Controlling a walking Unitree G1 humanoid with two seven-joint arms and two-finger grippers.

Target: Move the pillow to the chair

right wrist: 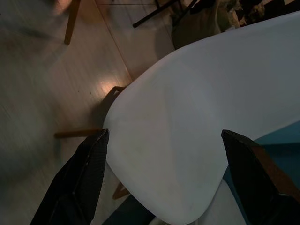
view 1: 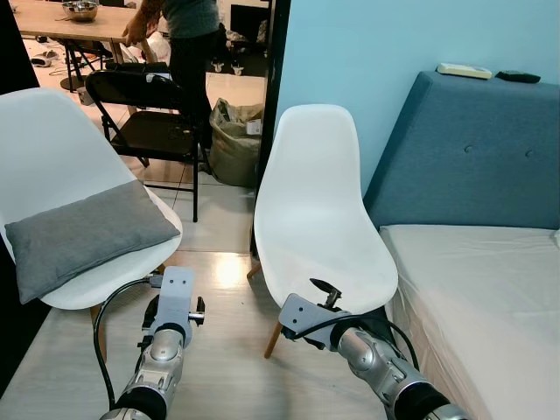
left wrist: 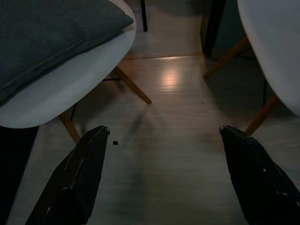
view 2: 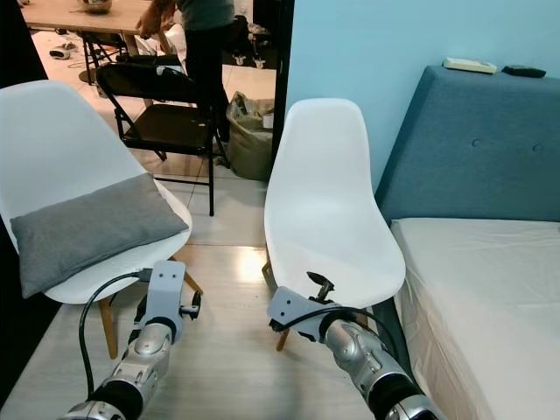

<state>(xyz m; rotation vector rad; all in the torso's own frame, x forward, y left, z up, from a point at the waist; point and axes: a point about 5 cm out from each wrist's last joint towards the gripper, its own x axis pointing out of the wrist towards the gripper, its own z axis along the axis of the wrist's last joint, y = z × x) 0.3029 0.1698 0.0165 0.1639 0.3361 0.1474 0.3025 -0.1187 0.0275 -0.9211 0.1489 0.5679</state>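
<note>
From the head cameras, the grey pillow (view 1: 87,236) lies flat on the seat of the white chair on the left (view 1: 52,140), one corner hanging past the seat's front edge. The empty white chair (view 1: 319,219) stands just beside it, next to the blue bed (view 1: 477,262). Both arms sit low in front of the chairs, and neither touches anything. The left gripper (view 1: 175,302) is below the pillow's chair, well short of the cushion, and the right gripper (view 1: 319,302) hangs at the front lip of the empty seat. From up here I cannot tell how far either pair of fingers is spread. A person (view 1: 188,35) stands by a table (view 1: 61,22) beyond a black folding chair (view 1: 144,114), cut off at the top.

Along the left wrist, the two black fingers (left wrist: 77,183) stand wide apart with bare floor between them. The pillow's near edge shows dark above, so its seam is hard to read. My worry: a soft cushion pinched at one corner would likely sag and drag off the seat onto the floor.

Along the right wrist, the fingers (right wrist: 82,180) are also wide, framing the empty seat's rim. That arm could nudge the light chair if it pushes forward. Much of the floor is blurred.
</note>
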